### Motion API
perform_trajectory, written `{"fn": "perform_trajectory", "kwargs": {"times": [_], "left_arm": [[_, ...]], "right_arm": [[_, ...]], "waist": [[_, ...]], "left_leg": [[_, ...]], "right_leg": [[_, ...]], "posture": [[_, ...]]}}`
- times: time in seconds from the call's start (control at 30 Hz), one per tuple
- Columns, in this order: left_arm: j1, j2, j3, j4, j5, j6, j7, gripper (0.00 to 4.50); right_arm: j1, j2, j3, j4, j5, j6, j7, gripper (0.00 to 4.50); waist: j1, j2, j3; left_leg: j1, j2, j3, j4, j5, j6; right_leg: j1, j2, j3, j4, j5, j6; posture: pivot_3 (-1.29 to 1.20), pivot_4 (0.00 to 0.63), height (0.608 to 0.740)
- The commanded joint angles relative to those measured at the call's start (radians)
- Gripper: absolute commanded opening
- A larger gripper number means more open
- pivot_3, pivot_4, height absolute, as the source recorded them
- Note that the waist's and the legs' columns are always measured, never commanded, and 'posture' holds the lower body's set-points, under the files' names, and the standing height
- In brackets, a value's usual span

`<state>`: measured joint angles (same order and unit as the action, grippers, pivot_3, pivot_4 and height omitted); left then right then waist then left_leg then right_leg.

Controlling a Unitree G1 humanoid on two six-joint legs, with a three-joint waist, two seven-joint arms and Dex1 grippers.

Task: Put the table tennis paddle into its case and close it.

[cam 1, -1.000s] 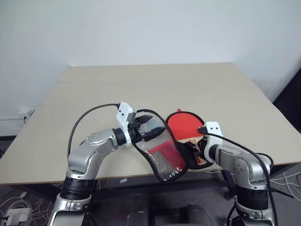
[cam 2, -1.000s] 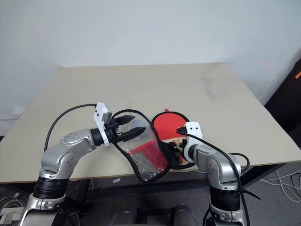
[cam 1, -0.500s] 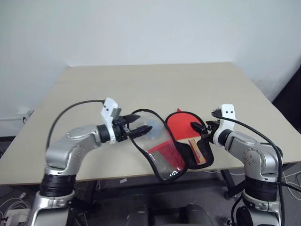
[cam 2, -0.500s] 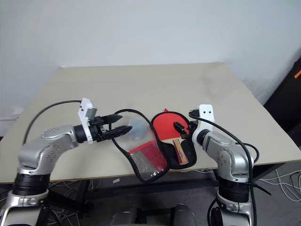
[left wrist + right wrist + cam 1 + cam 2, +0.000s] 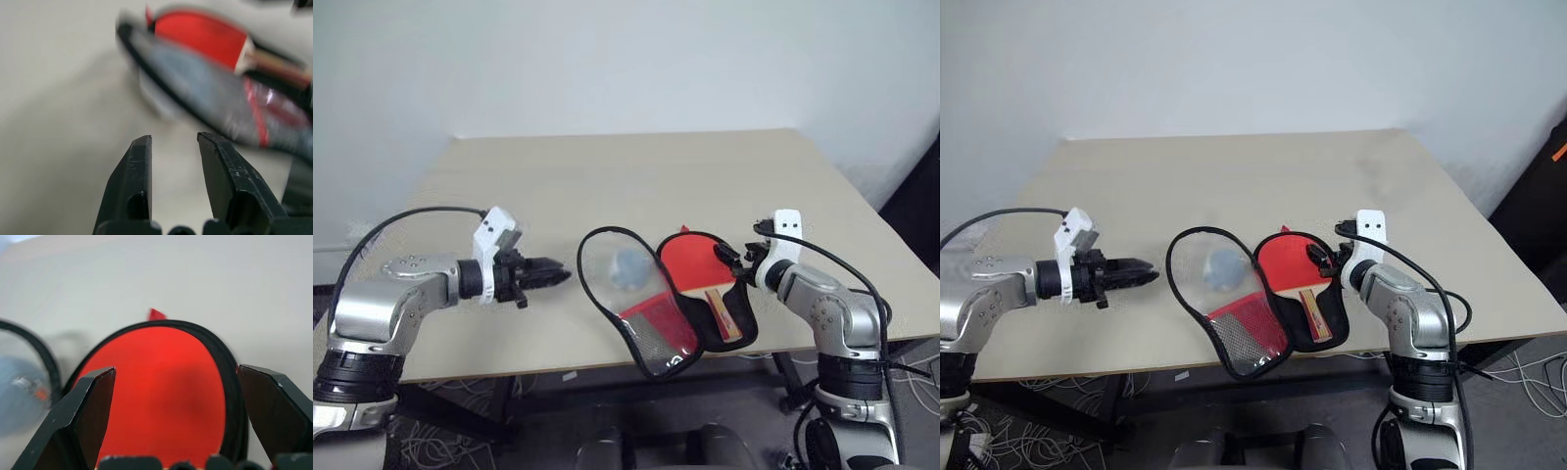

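The left end effector (image 5: 551, 274) reaches level across the worktop (image 5: 626, 176), fingers nearly closed, empty, just short of the case (image 5: 656, 304). The right end effector (image 5: 729, 257) spreads wide above the table tennis paddle (image 5: 697, 264), which lies in the open case; its handle end is in plain view.

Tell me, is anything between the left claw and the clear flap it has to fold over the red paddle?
Nothing visible. Only bare table lies between the left gripper and the clear flap of the case. The paddle already lies in the black half.
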<state>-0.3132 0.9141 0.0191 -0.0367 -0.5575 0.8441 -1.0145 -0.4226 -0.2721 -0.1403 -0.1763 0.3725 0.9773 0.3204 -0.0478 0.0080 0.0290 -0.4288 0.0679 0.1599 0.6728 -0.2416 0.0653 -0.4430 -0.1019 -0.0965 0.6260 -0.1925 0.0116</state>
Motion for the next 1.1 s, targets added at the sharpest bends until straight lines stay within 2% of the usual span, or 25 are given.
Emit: {"fn": "perform_trajectory", "kwargs": {"times": [0.03,0.17,0.33,0.43,0.57,0.63,0.8,0.9,1.0,1.1], "left_arm": [[0.008,0.004,-0.027,-0.007,0.020,-0.024,-0.040,1.43],[0.003,-0.063,-0.068,-0.028,0.025,-0.010,-0.016,1.43],[-0.023,-0.178,-0.116,-0.083,0.008,0.014,0.009,1.43],[-0.029,-0.222,-0.124,-0.103,0.000,0.029,0.014,1.43],[-0.070,-0.310,-0.135,-0.113,-0.021,0.050,0.043,1.43],[-0.098,-0.353,-0.144,-0.100,-0.020,0.054,0.059,1.43],[-0.191,-0.538,-0.169,-0.023,0.016,0.027,0.178,1.43],[-0.218,-0.607,-0.225,0.033,0.101,-0.051,0.233,1.43],[-0.249,-0.689,-0.265,0.100,0.148,-0.090,0.277,1.43],[-0.260,-0.730,-0.259,0.116,0.149,-0.089,0.284,1.43]], "right_arm": [[-0.026,-0.055,0.009,0.006,0.041,-0.040,0.105,4.28],[-0.030,-0.116,0.041,0.025,0.026,-0.077,0.166,4.28],[-0.062,-0.104,0.016,0.016,0.046,-0.091,0.150,4.28],[-0.070,-0.085,-0.035,-0.032,0.101,-0.091,0.151,4.28],[-0.103,-0.060,-0.147,-0.115,0.248,-0.058,0.145,4.28],[-0.115,-0.056,-0.180,-0.140,0.301,-0.047,0.136,4.28],[-0.141,-0.045,-0.226,-0.157,0.387,-0.045,0.084,4.28],[-0.152,-0.037,-0.250,-0.154,0.440,-0.048,0.055,4.28],[-0.144,-0.040,-0.233,-0.157,0.447,-0.051,0.029,4.28],[-0.132,-0.040,-0.211,-0.156,0.433,-0.063,0.007,4.28]], "waist": [[0.000,0.000,0.000],[0.002,0.000,0.000],[0.002,-0.001,0.000],[0.002,-0.001,0.000],[0.004,0.000,0.000],[0.004,0.000,0.000],[0.012,-0.001,0.000],[0.014,-0.001,0.000],[0.015,-0.001,0.000],[0.015,-0.001,0.000]], "left_leg": [[0.000,0.000,0.000,0.000,0.000,0.000],[0.000,0.000,0.000,0.000,0.000,0.000],[0.000,0.000,0.000,0.001,0.000,0.000],[0.000,0.000,0.000,0.002,0.000,0.000],[0.000,0.000,-0.001,0.002,0.000,0.001],[0.000,-0.001,-0.003,0.003,0.000,0.001],[0.000,-0.001,-0.005,0.004,0.001,0.002],[0.000,-0.001,-0.005,0.004,0.002,0.005],[0.000,-0.001,-0.004,0.004,0.003,0.005],[0.000,-0.001,-0.005,0.005,0.002,0.006]], "right_leg": [[0.000,0.000,0.000,0.000,0.000,0.000],[0.001,0.000,0.000,0.000,0.000,0.000],[0.000,0.000,0.000,0.000,0.000,0.000],[0.001,0.000,0.000,0.000,0.000,0.000],[0.001,0.000,0.000,0.000,0.000,0.000],[0.002,0.000,0.000,0.000,0.000,0.000],[0.003,0.000,0.000,0.000,0.000,0.000],[0.003,0.000,0.000,0.001,0.000,0.000],[0.004,0.000,0.000,0.001,0.002,-0.002],[0.003,0.000,0.000,0.001,0.002,-0.002]], "posture": [[0.00,0.000,0.724],[0.00,0.000,0.724],[0.00,0.000,0.724],[0.00,0.000,0.724],[0.00,0.000,0.724],[0.00,0.000,0.724],[0.00,0.000,0.724],[0.00,0.000,0.724],[0.00,0.000,0.724],[0.00,0.000,0.724]]}}
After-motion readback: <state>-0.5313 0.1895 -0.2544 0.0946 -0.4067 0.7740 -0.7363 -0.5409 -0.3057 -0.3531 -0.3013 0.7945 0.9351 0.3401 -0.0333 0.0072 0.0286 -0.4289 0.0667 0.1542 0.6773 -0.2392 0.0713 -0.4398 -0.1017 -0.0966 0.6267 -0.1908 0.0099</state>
